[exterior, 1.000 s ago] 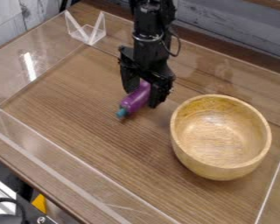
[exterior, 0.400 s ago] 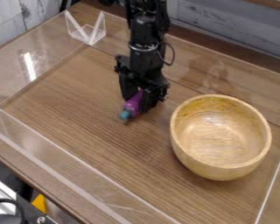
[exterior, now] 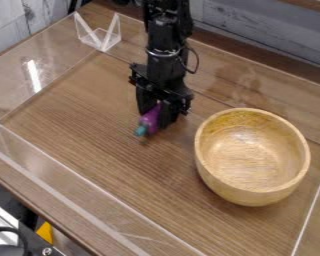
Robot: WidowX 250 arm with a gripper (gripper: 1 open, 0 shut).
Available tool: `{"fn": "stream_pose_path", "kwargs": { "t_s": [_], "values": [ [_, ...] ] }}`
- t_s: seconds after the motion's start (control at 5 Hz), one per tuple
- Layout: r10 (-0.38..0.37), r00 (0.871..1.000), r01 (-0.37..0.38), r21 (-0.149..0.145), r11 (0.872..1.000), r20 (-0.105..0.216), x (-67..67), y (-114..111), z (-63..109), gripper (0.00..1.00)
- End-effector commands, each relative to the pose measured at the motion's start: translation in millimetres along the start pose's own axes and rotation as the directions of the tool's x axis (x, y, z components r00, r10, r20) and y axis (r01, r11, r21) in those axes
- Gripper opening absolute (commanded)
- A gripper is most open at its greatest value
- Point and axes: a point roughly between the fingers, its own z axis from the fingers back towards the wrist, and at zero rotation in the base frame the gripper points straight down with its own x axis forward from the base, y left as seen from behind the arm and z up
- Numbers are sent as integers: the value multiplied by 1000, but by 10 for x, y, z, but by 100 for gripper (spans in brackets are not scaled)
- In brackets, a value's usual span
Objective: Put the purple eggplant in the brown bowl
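Observation:
The purple eggplant (exterior: 148, 125) lies on the wooden table just left of the brown bowl (exterior: 254, 112), its teal stem end pointing toward the front left. My gripper (exterior: 159, 114) points straight down over it, with the black fingers (exterior: 141, 102) drawn in against the eggplant's sides, so only its lower end shows. The eggplant still rests on the table surface. The bowl is empty and stands a short gap to the right of the gripper.
A clear plastic stand (exterior: 96, 32) sits at the back left. Low transparent walls (exterior: 69, 190) fence the wooden table on the left and front. A grey plank wall runs along the back.
The gripper has come down over the eggplant and its fingers have narrowed from wide open to hugging the eggplant. The eggplant has shifted slightly and the bowl has not moved.

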Motion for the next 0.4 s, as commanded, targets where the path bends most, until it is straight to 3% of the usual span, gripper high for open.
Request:
{"fn": "stream_pose_path", "kwargs": {
  "t_s": [0.0, 0.2],
  "values": [
    [14, 996, -15, 16, 1000, 91, 84, -5, 378, 0],
    [20, 993, -21, 9, 1000, 114, 78, -187, 612, 0]
  ]
}}
